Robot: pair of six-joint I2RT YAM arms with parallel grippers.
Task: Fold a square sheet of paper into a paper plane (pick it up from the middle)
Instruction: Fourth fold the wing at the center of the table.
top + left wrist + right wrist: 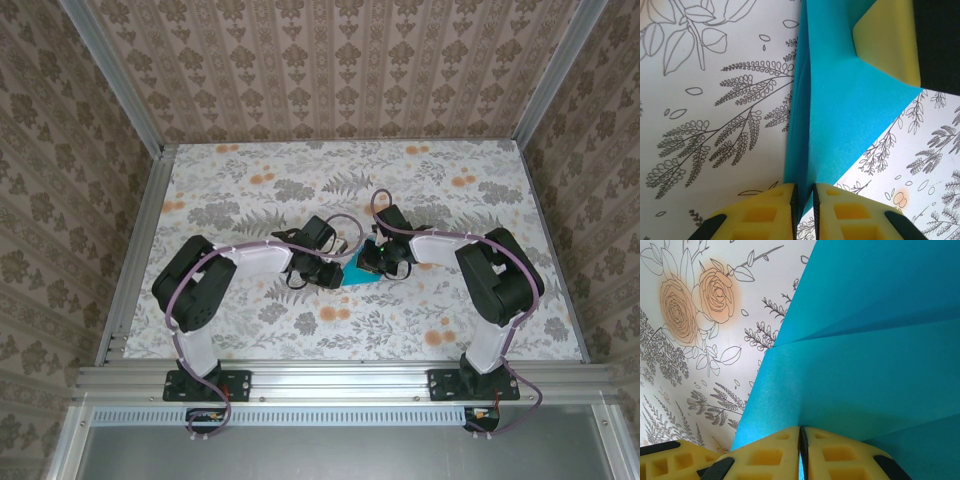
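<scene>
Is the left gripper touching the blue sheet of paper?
Touching. In the left wrist view, the left gripper has a fold of the sheet of paper between its yellow fingers.

Damask-patterned walls (330, 70) enclose a floral-print table (250, 170) framed in aluminium.

no legible text, no labels, no numbers anywhere

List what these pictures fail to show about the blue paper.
1. Top view: the blue paper lies mostly under the left gripper and the right gripper, so its outline and folds are unreadable.
2. Left wrist view: the paper runs off the top edge, and a yellow finger pad covers its far corner.
3. Right wrist view: the top and right edges cut the paper off, and its pinched edge is hidden between the pads.
</scene>
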